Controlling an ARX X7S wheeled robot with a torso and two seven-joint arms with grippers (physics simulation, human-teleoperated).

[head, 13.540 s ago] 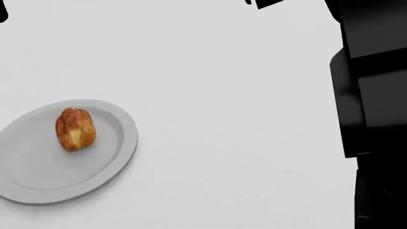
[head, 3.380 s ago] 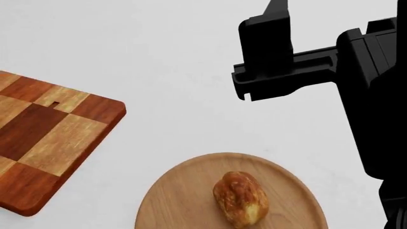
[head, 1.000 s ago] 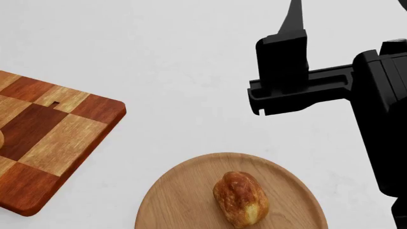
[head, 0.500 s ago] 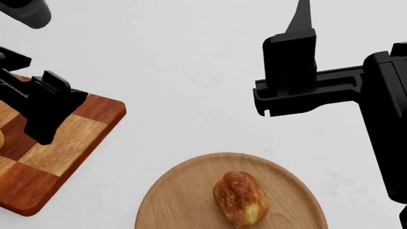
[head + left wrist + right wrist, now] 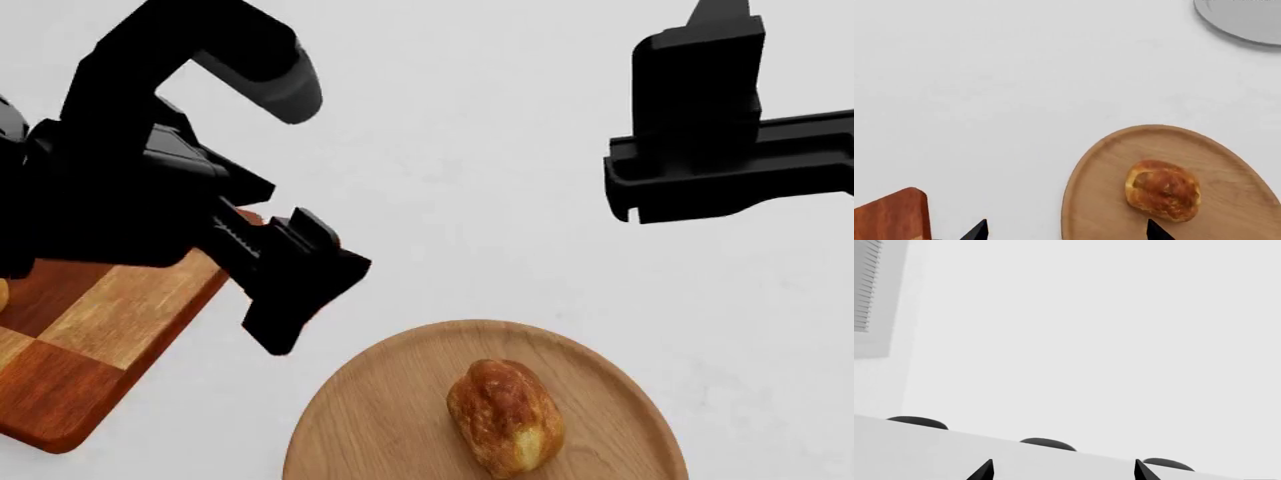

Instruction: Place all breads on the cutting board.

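- Left end effector (image 5: pixel 300 290) hangs empty, fingers spread wide, between the cutting board (image 5: pixel 80 330) and the wooden plate (image 5: pixel 400 420).
- One bread (image 5: pixel 505 417) lies on that plate; another sliver (image 5: pixel 3 293) shows on the board's edge.
- Right end effector (image 5: pixel 1062 471) is spread wide, empty, above the counter (image 5: pixel 507 150).

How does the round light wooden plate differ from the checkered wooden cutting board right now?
The round light wooden plate is one plain pale tan; the rectangular checkered wooden cutting board mixes light tan and reddish-brown squares. The plate carries a golden-brown bread roll fully in view near its middle; the board shows only a sliver of something golden at the head view's left edge. The left gripper hangs by the board's corner, not over the plate. Both lie flat on the white table.
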